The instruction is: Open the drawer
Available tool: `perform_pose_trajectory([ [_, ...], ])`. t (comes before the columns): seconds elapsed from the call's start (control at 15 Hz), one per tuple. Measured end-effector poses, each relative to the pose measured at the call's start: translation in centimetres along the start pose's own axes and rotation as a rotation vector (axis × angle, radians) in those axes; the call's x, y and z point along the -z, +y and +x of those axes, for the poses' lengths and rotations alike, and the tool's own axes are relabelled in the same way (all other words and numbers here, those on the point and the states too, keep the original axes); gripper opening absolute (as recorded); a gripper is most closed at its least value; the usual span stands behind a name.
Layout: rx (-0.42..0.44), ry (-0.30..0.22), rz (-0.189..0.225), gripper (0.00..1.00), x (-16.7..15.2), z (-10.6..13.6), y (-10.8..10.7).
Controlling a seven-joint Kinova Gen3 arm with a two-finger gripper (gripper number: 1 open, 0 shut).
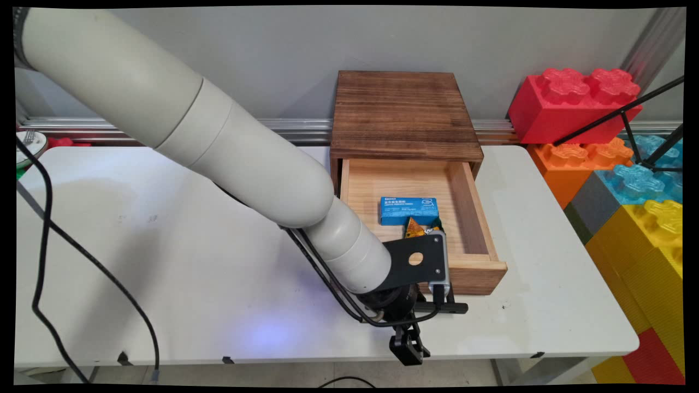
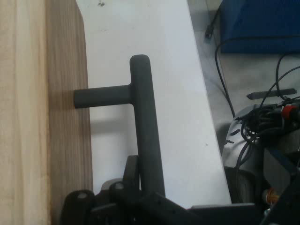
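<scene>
Hand view – fingers [image 2: 136,187] clasp handle [image 2: 145,126], bar parallel to drawer [image 2: 42,117] front

You will find the drawer [image 1: 472,218] pulled well out of the dark wooden cabinet [image 1: 401,112], toward the table's near side. It is pale wood inside, with a darker front panel.

A black T-shaped handle [image 2: 145,117] is fixed to that front panel. Its short stem stands off the wood and its long bar runs parallel to the panel.

In the hand view you can see the bar's lower end running down into the linkage of the gripper [image 1: 407,346].

A flat blue box [image 1: 409,210] with white lettering lies on the drawer floor, lengthwise across it. An orange packet [image 1: 413,228] lies just in front of the box, partly hidden by the wrist.
</scene>
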Motion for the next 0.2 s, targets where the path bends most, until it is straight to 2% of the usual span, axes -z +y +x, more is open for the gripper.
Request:
perform_pose_trajectory([
  [0.2, 0.010, 0.004, -0.001, 1.00, 0.01, 0.06, 0.20],
])
